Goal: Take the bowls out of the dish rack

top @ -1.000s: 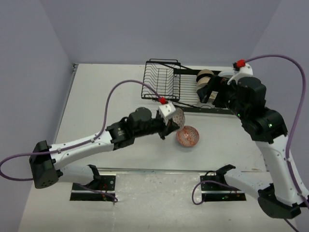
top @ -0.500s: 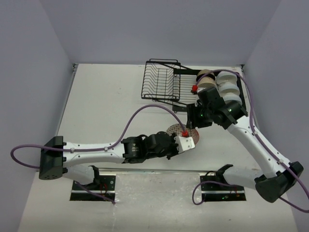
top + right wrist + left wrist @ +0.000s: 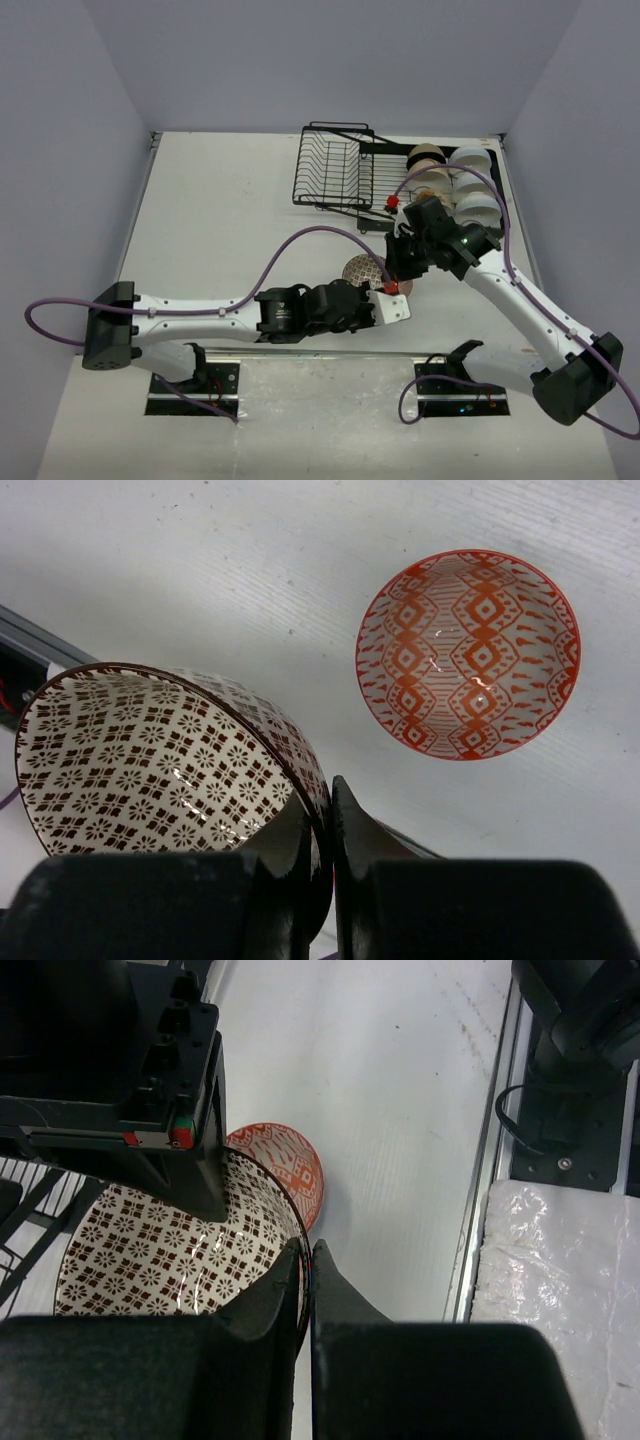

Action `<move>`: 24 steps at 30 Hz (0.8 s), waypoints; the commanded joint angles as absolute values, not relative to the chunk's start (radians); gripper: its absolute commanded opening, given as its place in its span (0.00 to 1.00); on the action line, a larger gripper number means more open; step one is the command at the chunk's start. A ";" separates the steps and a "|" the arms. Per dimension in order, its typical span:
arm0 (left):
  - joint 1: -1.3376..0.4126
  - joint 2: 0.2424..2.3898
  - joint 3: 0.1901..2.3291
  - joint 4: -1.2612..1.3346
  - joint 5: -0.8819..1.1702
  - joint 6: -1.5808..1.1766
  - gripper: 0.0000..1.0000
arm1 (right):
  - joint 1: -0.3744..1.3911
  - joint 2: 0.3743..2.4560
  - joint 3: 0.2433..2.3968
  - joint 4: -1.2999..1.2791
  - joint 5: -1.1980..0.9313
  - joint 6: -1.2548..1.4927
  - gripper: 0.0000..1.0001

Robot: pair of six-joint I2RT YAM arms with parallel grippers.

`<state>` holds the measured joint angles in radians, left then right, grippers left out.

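Note:
A reddish-brown patterned bowl (image 3: 170,1250) (image 3: 150,770) (image 3: 360,267) hangs tilted above the table, gripped from two sides. My left gripper (image 3: 305,1252) is shut on its near rim. My right gripper (image 3: 326,792) (image 3: 200,1195) is shut further round the same rim. An orange patterned bowl (image 3: 467,652) (image 3: 290,1165) sits upright on the table just beneath and beside it. The black wire dish rack (image 3: 335,165) stands at the back, and its flat tray (image 3: 392,205) holds a tan bowl (image 3: 427,157) and white bowls (image 3: 470,160).
The metal rail (image 3: 480,1190) at the table's near edge lies close to the held bowl. Purple cables (image 3: 300,240) loop above both arms. Walls close in the table on the left, back and right.
My right arm swung from the rack tray down to the brown bowl and shut on its rim. My left arm carried that bowl nearer and rightward, over the orange bowl.

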<state>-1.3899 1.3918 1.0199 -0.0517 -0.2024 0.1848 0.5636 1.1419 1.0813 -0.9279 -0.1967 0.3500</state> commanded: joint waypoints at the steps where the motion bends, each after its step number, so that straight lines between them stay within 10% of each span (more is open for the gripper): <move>1: -1.387 1.387 1.058 0.040 -0.267 0.216 0.00 | 0.569 1.097 1.069 -0.867 -0.253 0.360 0.00; 3: -1.387 1.399 1.063 0.040 -0.281 0.210 0.02 | 0.568 1.080 1.068 -0.850 -0.206 0.390 0.00; 4: -1.387 1.401 1.068 0.038 -0.296 0.209 0.22 | 0.569 1.062 1.062 -0.845 -0.139 0.406 0.00; 5: -1.387 1.396 1.069 0.037 -0.305 0.192 0.99 | 0.568 1.052 1.055 -0.825 -0.094 0.443 0.00; 24: -1.384 0.960 1.009 -0.086 -0.750 -0.189 1.00 | 0.471 0.968 0.652 -0.402 0.216 0.676 0.00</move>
<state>-1.3869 0.9508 1.0245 -0.0418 -0.6624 -0.1238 0.4767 0.9798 0.6567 -0.5842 0.1932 0.6220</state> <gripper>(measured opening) 0.997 0.059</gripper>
